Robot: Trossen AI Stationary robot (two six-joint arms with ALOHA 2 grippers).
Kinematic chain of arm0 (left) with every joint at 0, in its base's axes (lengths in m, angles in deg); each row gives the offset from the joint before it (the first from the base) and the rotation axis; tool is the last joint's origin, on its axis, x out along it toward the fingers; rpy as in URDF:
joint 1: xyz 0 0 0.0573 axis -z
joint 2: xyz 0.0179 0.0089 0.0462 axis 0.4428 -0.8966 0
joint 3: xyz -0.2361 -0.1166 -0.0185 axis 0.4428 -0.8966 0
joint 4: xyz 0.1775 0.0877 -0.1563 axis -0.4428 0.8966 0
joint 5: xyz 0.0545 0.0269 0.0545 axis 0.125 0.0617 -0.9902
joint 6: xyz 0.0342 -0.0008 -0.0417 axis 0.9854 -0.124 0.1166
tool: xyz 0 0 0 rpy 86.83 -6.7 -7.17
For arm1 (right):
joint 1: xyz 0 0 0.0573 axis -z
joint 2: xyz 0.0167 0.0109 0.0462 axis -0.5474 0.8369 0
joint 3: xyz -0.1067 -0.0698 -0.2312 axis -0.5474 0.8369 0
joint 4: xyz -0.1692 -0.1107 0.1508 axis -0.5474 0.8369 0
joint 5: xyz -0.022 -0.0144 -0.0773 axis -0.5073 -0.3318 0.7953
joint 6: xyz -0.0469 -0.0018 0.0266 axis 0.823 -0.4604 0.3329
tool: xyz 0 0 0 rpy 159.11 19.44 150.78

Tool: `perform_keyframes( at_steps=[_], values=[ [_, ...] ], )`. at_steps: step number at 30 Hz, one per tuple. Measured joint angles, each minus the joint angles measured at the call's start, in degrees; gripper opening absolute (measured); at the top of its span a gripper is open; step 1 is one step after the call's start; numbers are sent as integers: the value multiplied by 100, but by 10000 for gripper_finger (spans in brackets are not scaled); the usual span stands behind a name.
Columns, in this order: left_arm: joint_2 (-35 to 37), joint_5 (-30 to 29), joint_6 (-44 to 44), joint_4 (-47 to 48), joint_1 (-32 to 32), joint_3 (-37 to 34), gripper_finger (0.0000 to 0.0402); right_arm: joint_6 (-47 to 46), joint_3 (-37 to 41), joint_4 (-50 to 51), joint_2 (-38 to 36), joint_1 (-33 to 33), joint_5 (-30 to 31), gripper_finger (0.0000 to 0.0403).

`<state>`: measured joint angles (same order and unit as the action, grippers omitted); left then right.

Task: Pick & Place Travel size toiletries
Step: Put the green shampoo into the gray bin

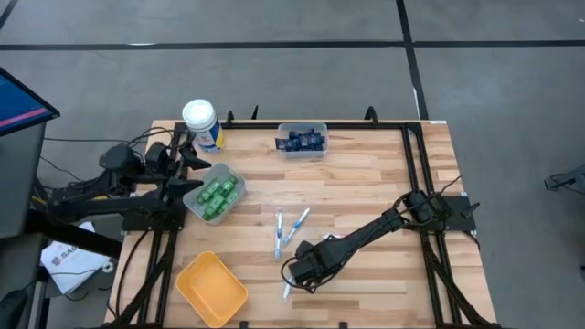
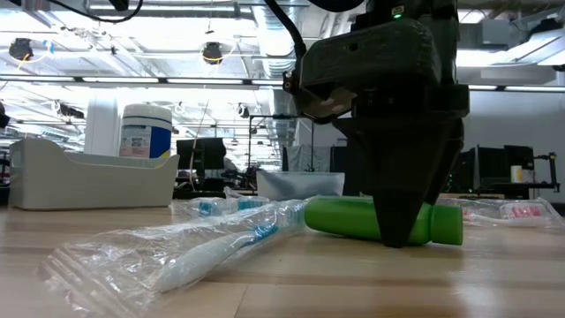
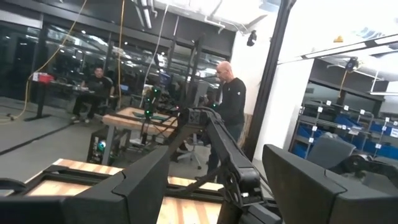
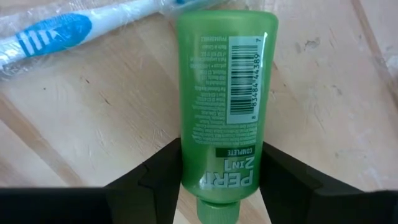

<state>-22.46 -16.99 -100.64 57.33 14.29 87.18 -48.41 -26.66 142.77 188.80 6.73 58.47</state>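
Between right hand [image 4: 221, 180] fingers, flat on wood: green bottle [image 4: 225, 93], barcode up, clamped; left hand [image 3: 211, 186] apart.

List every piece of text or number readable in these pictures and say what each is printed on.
"PERT" – green bottle, upside down in the right wrist view.
"2in1" – same bottle.
"COMPLETE" – same bottle, on a dark band.
"83484 44389" – barcode digits on the bottle, with a further digit at each end; partly legible.
Fine print beside the barcode: too small to read.
White canister label: blurred.
White paper beside the table: letters starting "SA", rest unreadable.
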Motion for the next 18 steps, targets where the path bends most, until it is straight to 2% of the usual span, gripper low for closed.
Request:
perform_keyframes(
  at_steps=[5, 13, 18],
  values=[
    [167, -23, -14, 278, 1, 0, 255, -89, 0, -19, 0, 2, 0, 188],
    [362, -31, -4, 431, 2, 0, 255, -88, 7, -68, -2, 2, 11, 174],
    [387, -33, -2, 440, 2, 0, 255, -93, 7, -81, -2, 33, -13, 183]
  ],
)
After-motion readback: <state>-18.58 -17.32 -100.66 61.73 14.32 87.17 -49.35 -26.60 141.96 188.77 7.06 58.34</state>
